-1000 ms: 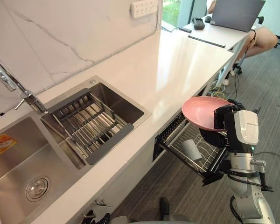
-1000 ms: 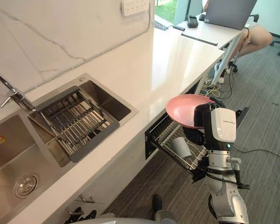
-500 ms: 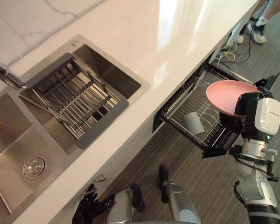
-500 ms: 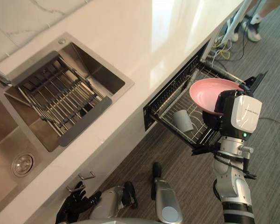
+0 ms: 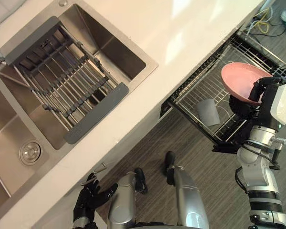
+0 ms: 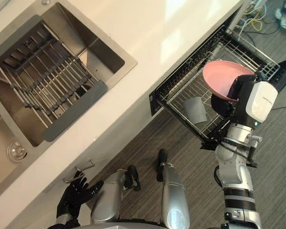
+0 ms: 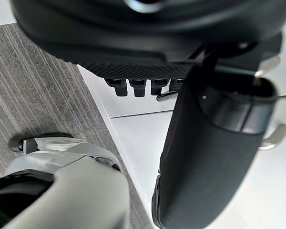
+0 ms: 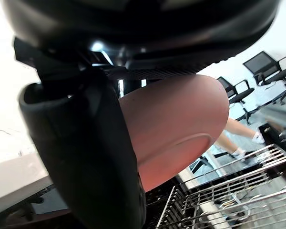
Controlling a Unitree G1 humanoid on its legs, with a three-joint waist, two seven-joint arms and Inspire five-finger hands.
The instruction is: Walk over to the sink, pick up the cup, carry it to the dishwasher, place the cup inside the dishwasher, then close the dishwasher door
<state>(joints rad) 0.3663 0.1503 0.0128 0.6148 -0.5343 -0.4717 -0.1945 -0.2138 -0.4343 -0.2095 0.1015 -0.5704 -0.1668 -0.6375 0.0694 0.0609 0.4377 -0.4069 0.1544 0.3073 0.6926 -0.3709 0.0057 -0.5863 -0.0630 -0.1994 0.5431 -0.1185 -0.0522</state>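
- While the right hand [image 5: 247,102] is raised over the pulled-out dishwasher rack [image 5: 193,98], its thumb and fingers are curled round the rim of a pink plate [image 5: 243,80]; the right wrist view shows the thumb [image 8: 86,157] lying across the plate's edge.
- The plate is tilted and hangs above the rack's side toward the robot's right, over the wires; whether it touches them I cannot tell.
- The grey cup [image 5: 207,112] is already inside the rack, resting on the wire floor near the rack's front rim, toward the robot's left of the plate and clear of the right hand.
- The rack juts out from under the white countertop [image 5: 190,28], fully drawn over the striped grey floor [image 5: 200,162].
- The steel sink [image 5: 102,47], with a dark drying grid [image 5: 62,81] laid across it, lies well to the left of the rack.
- The left hand [image 5: 88,200] hangs low, far to the left of the rack, by a cabinet handle [image 5: 99,168], its fingers loosely spread and holding nothing.
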